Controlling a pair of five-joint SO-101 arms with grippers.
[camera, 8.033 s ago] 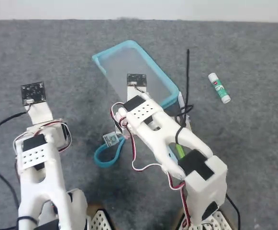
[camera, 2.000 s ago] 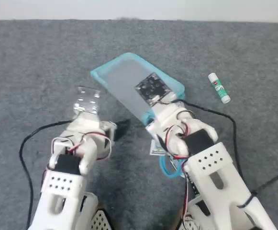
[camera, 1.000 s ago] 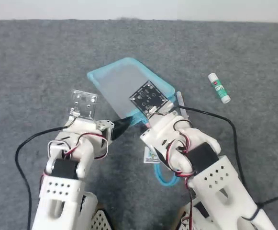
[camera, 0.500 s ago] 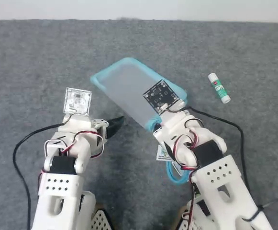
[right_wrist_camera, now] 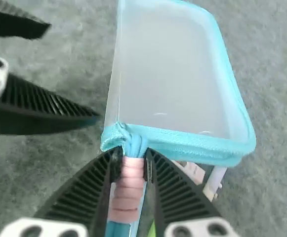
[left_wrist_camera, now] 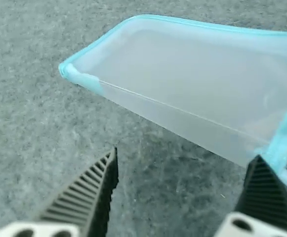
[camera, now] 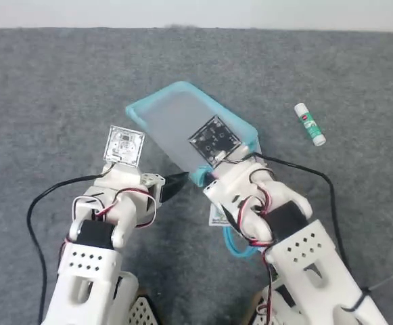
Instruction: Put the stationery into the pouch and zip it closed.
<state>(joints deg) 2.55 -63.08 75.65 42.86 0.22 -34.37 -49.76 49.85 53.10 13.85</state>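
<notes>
Pouch [camera: 172, 122] slants from far left to near right, its near-corner pink tab [right_wrist_camera: 128, 185] pinched in the right claw [right_wrist_camera: 132, 155], the left claw [left_wrist_camera: 184, 165] wide open just beside that corner, and the glue stick [camera: 310, 124] well apart on the right arm's side.

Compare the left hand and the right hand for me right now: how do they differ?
The left hand is open and holds nothing; the right hand is shut on the pink pull tab at a corner of the pouch. The left hand sits beside the pouch's long side; the right hand is at its short end. Both have black ribbed fingers.
</notes>
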